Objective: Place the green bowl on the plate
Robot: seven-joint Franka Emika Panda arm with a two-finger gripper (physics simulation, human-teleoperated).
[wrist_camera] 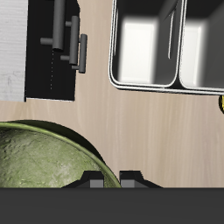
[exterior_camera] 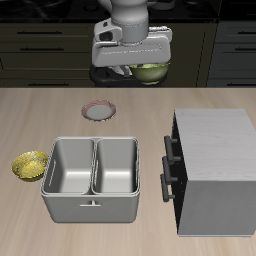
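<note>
The green bowl point(exterior_camera: 151, 72) is olive and glossy, and it hangs high above the back of the table, held by its rim. My gripper point(exterior_camera: 130, 68) is shut on that rim. In the wrist view the bowl's mottled inside point(wrist_camera: 44, 164) fills the area beside my gripper point(wrist_camera: 109, 180), and the rim runs between the dark fingertips point(wrist_camera: 87, 181). The plate point(exterior_camera: 100, 110) is small and flat with a pinkish-brown rim. It lies on the table, below the held bowl and nearer the table's front edge. The plate does not show in the wrist view.
A grey two-compartment metal caddy point(exterior_camera: 92, 190) stands near the front edge and also shows in the wrist view point(wrist_camera: 166, 83). A smaller yellow bowl point(exterior_camera: 30, 165) sits beside it. A grey cabinet with dark handles point(exterior_camera: 212, 170) stands on the caddy's other side, and the wrist view point(wrist_camera: 52, 44) shows it too.
</note>
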